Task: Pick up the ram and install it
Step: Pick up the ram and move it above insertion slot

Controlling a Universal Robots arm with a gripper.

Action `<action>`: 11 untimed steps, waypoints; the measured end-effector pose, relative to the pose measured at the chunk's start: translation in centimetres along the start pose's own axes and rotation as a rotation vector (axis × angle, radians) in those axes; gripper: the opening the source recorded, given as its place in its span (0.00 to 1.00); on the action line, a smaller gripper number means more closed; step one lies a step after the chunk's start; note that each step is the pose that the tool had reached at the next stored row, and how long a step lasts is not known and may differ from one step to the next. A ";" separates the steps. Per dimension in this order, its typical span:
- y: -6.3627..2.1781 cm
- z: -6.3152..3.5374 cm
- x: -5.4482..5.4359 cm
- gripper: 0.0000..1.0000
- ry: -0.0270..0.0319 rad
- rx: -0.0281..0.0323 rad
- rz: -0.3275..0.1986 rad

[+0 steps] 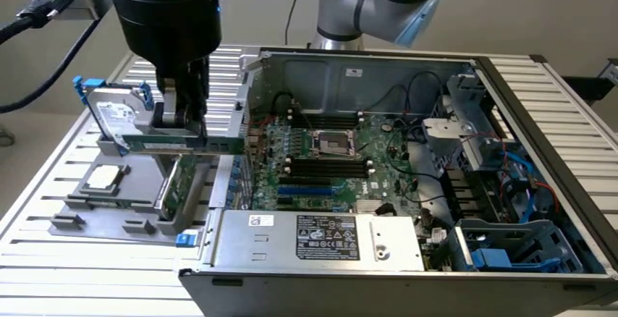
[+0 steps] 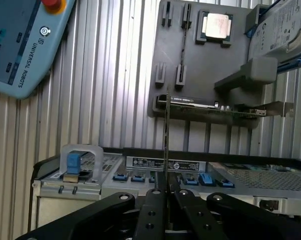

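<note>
Green and thin, the ram point(image 1: 188, 144) is clenched between the two fingers point(image 2: 153, 202) of my pincer point(image 1: 184, 130). In the wrist view I see it edge-on, as one narrow line that goes out from the fingertips. It lies level, with its long side across, and it hangs above the grey holder point(image 1: 97, 216), just over the taller expansion card point(image 1: 176, 187) that stands in this holder. I judge it is free of the holder, but I cannot be fully sure of the gap.

So the picking part seems done and the carrying part is in hand. The black slots point(image 1: 328, 166) on the motherboard point(image 1: 386, 158) are inside the open computer case point(image 1: 540, 107), well apart from me, toward the exterior view's right. No stick sits in them, as far as I can see. To install, I think the ram must be level, cross the case wall without a knock, and meet one slot exactly along its length before any pressing.
</note>
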State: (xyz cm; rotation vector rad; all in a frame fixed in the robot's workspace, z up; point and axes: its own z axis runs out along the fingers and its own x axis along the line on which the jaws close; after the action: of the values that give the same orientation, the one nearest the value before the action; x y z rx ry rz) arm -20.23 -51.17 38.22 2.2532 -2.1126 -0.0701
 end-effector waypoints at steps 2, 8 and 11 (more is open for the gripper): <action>-0.66 -0.07 0.0 0.13 -0.0002 -0.0006 -0.005; -3.35 -0.28 0.2 0.13 -0.0084 -0.0002 -0.006; -4.72 -0.37 0.2 0.13 -0.0107 0.0000 -0.006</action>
State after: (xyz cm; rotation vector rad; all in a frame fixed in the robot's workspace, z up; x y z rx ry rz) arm -15.49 -51.04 38.26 2.2647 -2.1108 -0.0827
